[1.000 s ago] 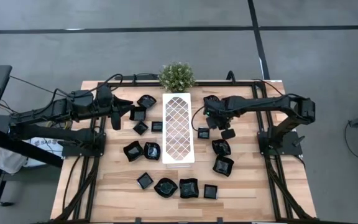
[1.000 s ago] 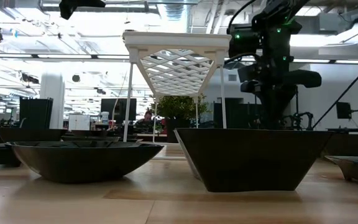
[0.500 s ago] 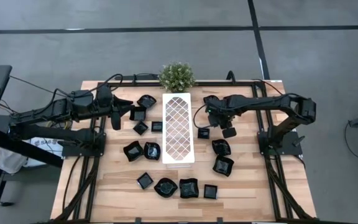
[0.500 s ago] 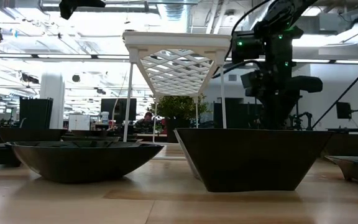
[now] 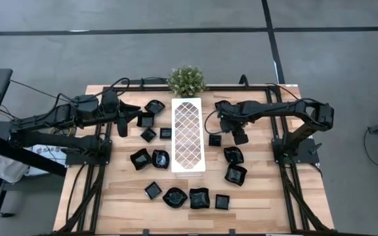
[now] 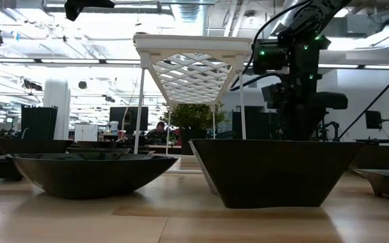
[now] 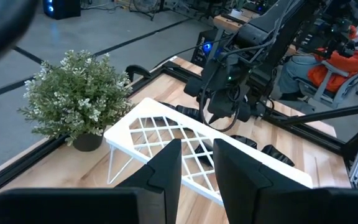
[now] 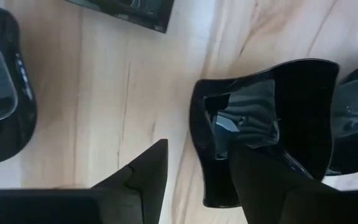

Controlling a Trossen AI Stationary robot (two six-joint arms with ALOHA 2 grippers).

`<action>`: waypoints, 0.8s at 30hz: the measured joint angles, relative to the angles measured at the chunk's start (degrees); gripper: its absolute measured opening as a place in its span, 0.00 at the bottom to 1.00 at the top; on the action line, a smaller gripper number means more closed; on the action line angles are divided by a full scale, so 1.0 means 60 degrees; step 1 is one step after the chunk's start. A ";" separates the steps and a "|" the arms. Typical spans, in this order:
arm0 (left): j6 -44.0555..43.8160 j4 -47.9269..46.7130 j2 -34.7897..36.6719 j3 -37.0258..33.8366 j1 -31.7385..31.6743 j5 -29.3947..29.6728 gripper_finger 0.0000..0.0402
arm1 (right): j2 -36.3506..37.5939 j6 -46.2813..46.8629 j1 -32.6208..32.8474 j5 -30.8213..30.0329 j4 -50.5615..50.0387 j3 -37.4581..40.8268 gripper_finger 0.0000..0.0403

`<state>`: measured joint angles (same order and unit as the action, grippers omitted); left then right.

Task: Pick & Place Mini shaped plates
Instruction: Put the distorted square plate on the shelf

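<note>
Wooden tabletop (image 5: 117, 196), seen from above, carries scattered mini shaped plates (image 5: 189, 196) around a white tray (image 5: 188, 134), while the right wrist view shows the right gripper (image 8: 194, 165), jaws spread, hovering above one plate's (image 8: 272, 118) rim, risking a glossy slip; left gripper (image 7: 197, 165) waits parted.

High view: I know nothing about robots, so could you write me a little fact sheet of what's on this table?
Surface: wooden table
Centre: long white lattice tray
Far edge: potted plant
Scattered: small black plates on both sides of the tray
Right tool: right of the tray, open, fingers above the rim of one black plate lying on the wood
Left tool: left of the tray, open, empty
</note>
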<state>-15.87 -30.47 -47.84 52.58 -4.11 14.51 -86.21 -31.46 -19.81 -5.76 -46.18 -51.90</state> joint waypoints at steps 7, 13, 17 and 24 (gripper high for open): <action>0.1023 -0.0284 0.0001 -0.0005 0.0403 -0.0415 0.24 | 0.0000 -0.0010 -0.0111 0.0134 -0.0010 0.0000 0.36; 0.1629 -0.1004 -0.0003 -0.0008 0.0899 -0.0448 0.24 | -0.0004 -0.0345 -0.0081 0.0207 -0.0003 -0.0002 0.36; 0.1611 -0.0989 -0.0003 -0.0008 0.1079 -0.0431 0.24 | -0.0004 -0.0365 -0.0081 0.0207 -0.0005 -0.0004 0.36; 0.1582 -0.0985 0.0001 -0.0008 0.1120 -0.0430 0.24 | -0.0004 -0.0941 -0.0081 0.0163 0.0002 -0.0004 0.34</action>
<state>-6.37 -36.38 -47.83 52.53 2.61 11.92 -86.24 -37.11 -20.29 -4.78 -46.17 -51.92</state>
